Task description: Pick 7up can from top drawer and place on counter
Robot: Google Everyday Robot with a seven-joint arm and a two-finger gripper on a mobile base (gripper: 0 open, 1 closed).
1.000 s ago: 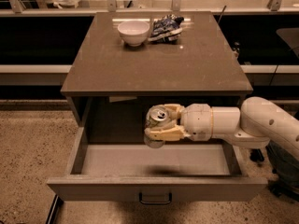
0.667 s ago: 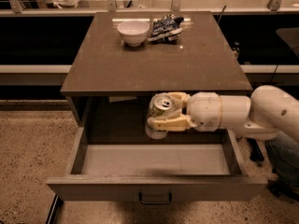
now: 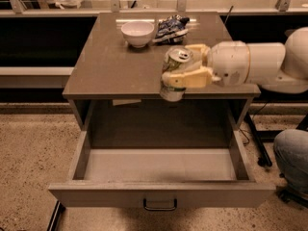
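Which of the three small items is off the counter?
The 7up can: the gripper is shut on it at the counter's front edge, above the open top drawer. The white bowl and blue bag rest at the back.

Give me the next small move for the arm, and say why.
Probably lift a little and carry back over the counter. The tool is shut on the 7up can, whose base overlaps the counter's front edge above the open top drawer; bare tabletop lies before the white bowl.

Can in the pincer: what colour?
The can is silvery with green marks, in the camera view; the pincer grips it at the counter's front edge.
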